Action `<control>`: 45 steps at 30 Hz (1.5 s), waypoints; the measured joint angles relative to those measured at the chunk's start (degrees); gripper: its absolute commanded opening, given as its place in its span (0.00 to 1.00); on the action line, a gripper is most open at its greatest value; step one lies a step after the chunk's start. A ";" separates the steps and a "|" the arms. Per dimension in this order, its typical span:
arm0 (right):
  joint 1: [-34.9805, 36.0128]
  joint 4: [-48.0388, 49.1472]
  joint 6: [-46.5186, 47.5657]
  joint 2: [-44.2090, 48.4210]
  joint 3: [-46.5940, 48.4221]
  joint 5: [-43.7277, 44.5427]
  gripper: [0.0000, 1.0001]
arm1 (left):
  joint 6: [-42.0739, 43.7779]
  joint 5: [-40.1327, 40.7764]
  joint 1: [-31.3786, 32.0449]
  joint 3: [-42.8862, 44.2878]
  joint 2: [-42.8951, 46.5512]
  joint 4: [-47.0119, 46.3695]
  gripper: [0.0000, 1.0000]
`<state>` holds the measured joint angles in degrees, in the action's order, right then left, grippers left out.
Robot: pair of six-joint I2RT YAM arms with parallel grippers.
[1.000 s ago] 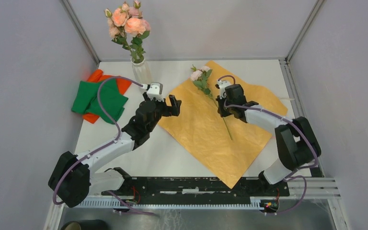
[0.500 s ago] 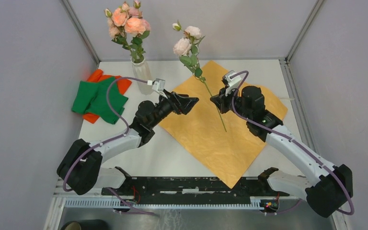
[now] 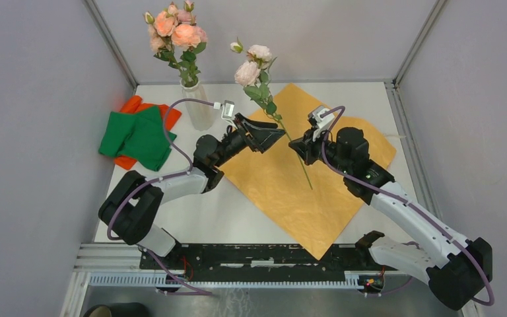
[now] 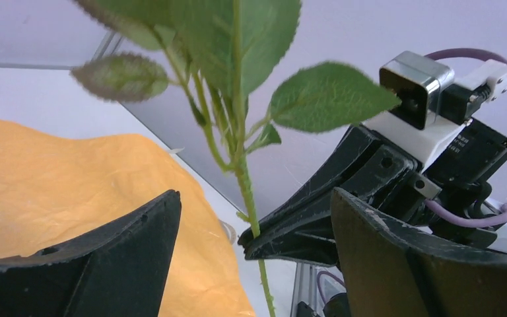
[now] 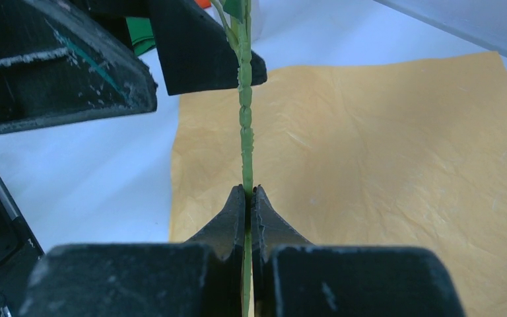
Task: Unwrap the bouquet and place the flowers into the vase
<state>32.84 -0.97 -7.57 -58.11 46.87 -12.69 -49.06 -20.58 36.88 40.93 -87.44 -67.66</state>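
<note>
At far left we see a green cloth (image 3: 135,135) lying over an orange cloth (image 3: 131,105) on the white table (image 3: 237,211). Just to the right of them, at the table's far edge, the vase (image 3: 198,109) stands upright with a bunch of pink and peach flowers (image 3: 175,30) already in it. Moving toward centre, the left gripper (image 3: 274,140) is raised off the table with its jaws spread wide. A single rose stem (image 3: 269,105) passes through the gap between its fingers (image 4: 125,257) and, in the left wrist view, touches neither. The rose is held in the air with its pale blooms topmost and its leaves just above the left gripper. To the right of it, the right gripper (image 5: 247,198) has its jaws pressed together, pinching the thin green stem about midway. The stem's long tail hangs below the grip. Beneath both grippers, the orange paper sheet (image 3: 317,198) lies opened out flat, covering the table's centre and right.
</note>
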 measured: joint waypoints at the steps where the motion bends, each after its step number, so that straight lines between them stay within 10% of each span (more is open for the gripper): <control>1: 0.09 0.07 -0.07 0.15 -0.28 -0.17 0.00 | 0.02 -0.11 0.00 0.39 -0.17 -0.02 0.88; 9: 0.94 0.09 -0.57 2.01 -2.58 -0.66 0.00 | 0.59 -0.50 0.00 4.52 -0.20 0.87 0.78; 18: 1.29 0.07 -1.36 4.46 -3.52 -0.81 0.00 | 2.25 -0.72 -0.07 5.01 -0.57 2.19 0.03; 25: 1.29 -0.17 -1.38 4.48 -4.17 -0.74 0.03 | 2.01 -2.10 0.00 5.05 -1.40 1.11 0.02; 31: 1.29 0.26 -1.88 4.92 -4.68 -0.57 0.57 | 4.13 -2.19 0.00 7.02 -1.18 6.40 0.02; 45: 1.29 1.46 0.59 13.09 -7.67 9.44 0.62 | 31.93 27.06 -4.70 33.64 13.05 48.52 0.02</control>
<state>34.13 0.49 -6.98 -45.01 39.20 -3.25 -17.12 6.48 32.18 74.56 -74.39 -19.14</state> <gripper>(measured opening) 0.622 0.064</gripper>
